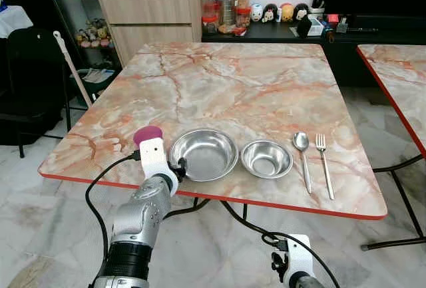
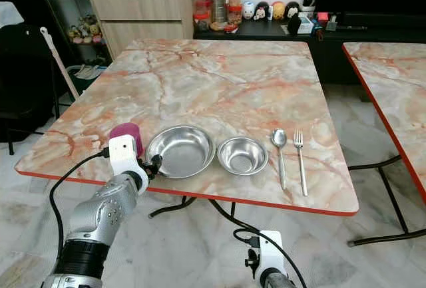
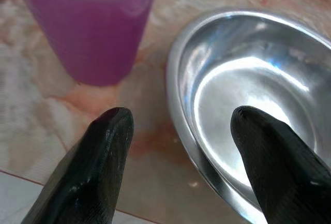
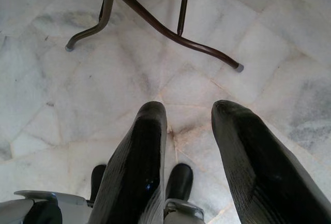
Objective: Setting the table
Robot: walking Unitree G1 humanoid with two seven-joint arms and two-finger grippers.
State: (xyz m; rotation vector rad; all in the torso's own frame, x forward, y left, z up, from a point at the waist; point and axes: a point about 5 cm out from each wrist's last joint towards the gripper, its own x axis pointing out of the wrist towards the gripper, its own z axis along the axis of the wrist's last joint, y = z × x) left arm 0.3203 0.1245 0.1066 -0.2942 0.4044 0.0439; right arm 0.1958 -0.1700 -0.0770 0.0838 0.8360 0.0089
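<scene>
1. While my left arm reaches over the near edge of the marble table (image 1: 253, 82), a row lies along that edge: a purple cup (image 1: 147, 134) at the left, then a large steel bowl (image 1: 204, 153), a small steel bowl (image 1: 266, 158), a spoon (image 1: 303, 155) and a fork (image 1: 324, 161). The two bowls sit just beside each other, the spoon and fork side by side and apart from them.
2. Behind the table stand a wooden cabinet (image 1: 150, 8) and a dark sideboard with jars (image 1: 226, 5) and small figurines (image 1: 279, 12); a second marble table (image 1: 399, 82) is cut off at the right.
3. My own wrist housing hides the lower part of the cup in the head views, and in the left wrist view its rim is cut off.
4. My left gripper (image 3: 181, 131) hovers low at the table edge, fingers spread wide and holding nothing; one finger (image 3: 101, 151) is over bare marble near the cup's base, the other over the large bowl's rim. I cannot tell whether it touches the rim.
5. My right gripper (image 4: 189, 118) hangs below the table with its fingers apart and empty, over the tiled floor (image 4: 269, 43) and the table's metal legs (image 4: 170, 30).
</scene>
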